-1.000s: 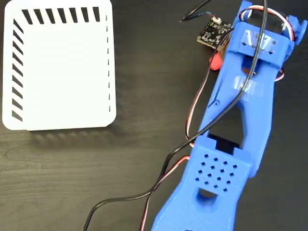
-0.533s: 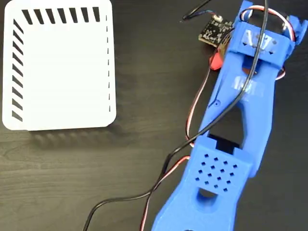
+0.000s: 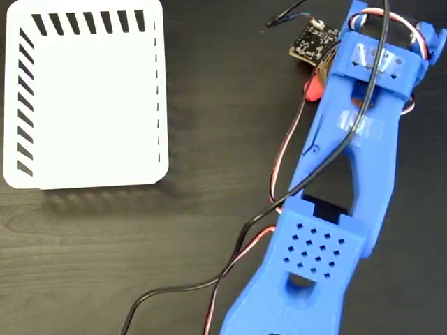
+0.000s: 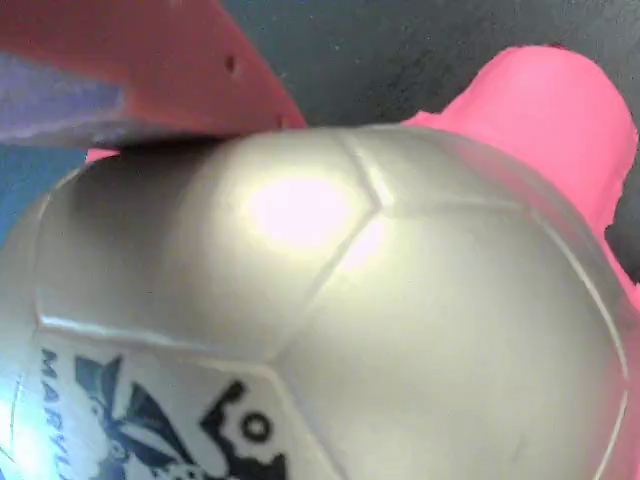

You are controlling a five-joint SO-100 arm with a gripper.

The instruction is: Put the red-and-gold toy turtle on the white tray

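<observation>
Up at the top right of the fixed view, only a sliver of the red-and-gold toy turtle (image 3: 313,85) peeked out from under the blue arm (image 3: 349,160), well apart from the white tray (image 3: 87,98) at the upper left of the dark counter (image 3: 140,251). In the wrist view the shiny shell (image 4: 330,320) filled the frame, pink head at the upper right, with one red finger (image 4: 150,70) of the pincer touching its upper left edge. Whether the pincer was clenched on the toy or released, I could not tell.

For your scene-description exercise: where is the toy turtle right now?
The red-and-gold toy turtle fills the wrist view beneath the end effector; in the fixed view only a red sliver shows beside the blue arm, upper right, far from the white tray.
</observation>
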